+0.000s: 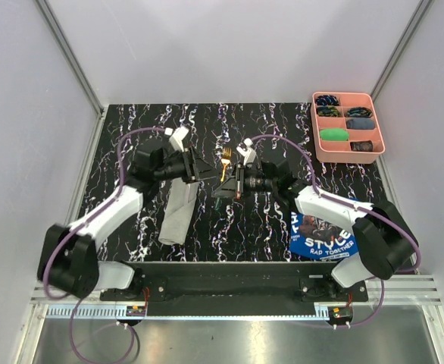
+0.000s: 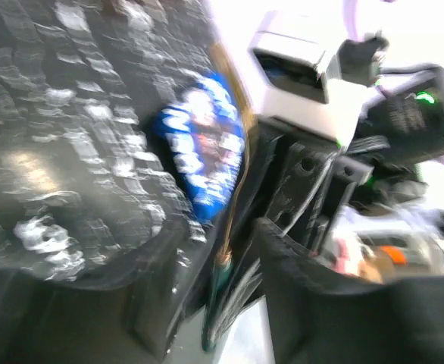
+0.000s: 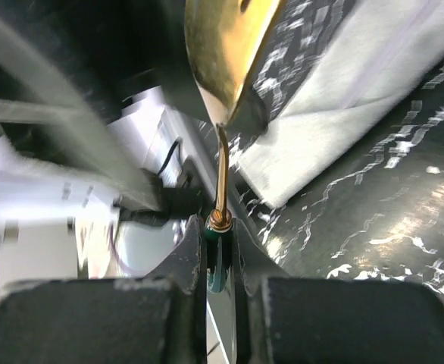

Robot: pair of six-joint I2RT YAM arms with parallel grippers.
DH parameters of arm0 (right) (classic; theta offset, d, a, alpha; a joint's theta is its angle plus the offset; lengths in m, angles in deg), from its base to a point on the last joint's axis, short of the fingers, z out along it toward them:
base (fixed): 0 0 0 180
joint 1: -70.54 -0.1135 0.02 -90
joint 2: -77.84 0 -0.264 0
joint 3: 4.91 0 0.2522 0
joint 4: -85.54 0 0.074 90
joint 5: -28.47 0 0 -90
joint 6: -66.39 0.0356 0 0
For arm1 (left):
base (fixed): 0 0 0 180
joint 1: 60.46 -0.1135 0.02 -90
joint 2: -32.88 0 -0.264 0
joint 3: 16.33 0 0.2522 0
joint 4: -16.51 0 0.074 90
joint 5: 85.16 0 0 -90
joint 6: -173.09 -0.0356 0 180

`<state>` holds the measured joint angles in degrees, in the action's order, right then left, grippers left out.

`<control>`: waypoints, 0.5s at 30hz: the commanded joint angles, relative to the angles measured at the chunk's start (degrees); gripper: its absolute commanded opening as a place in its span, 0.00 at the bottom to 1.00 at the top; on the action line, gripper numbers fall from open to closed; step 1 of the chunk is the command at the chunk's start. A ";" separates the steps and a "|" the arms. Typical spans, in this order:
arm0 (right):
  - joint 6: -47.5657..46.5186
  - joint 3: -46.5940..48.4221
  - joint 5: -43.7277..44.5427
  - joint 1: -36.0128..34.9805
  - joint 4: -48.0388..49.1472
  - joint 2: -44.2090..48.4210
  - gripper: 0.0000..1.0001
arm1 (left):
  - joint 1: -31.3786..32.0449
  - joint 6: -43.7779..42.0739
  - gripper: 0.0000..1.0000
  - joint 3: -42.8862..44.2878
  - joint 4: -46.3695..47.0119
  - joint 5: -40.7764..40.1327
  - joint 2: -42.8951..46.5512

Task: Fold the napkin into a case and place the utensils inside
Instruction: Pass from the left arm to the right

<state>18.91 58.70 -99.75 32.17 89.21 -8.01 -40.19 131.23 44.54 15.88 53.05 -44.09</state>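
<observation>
While right hand (image 3: 220, 254) clamps fork (image 3: 226, 61) | left hand (image 1: 200, 171): cannot tell | cloth (image 1: 324, 231) reads "RAD TOGETHER"

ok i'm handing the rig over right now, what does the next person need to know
Right gripper: shut on the green-handled fork with gold tines, close to the left gripper.
Left gripper: over the far end of the cloth; half open; cannot tell whether it is moving.
Light grey cloth napkin: folded into a narrow case, lying by the left arm.
Pink-handled knife: not visible in any view.
Left to do: put the fork in the case and find the knife.
</observation>
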 commanded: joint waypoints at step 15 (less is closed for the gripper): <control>24.10 9.13 21.34 -2.06 -16.02 -0.20 0.00 | 19.54 -23.00 0.69 -7.13 -21.56 -47.42 21.96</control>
<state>36.88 64.84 -81.50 32.07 74.15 -8.07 -21.39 111.62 36.39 -6.03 14.10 -19.91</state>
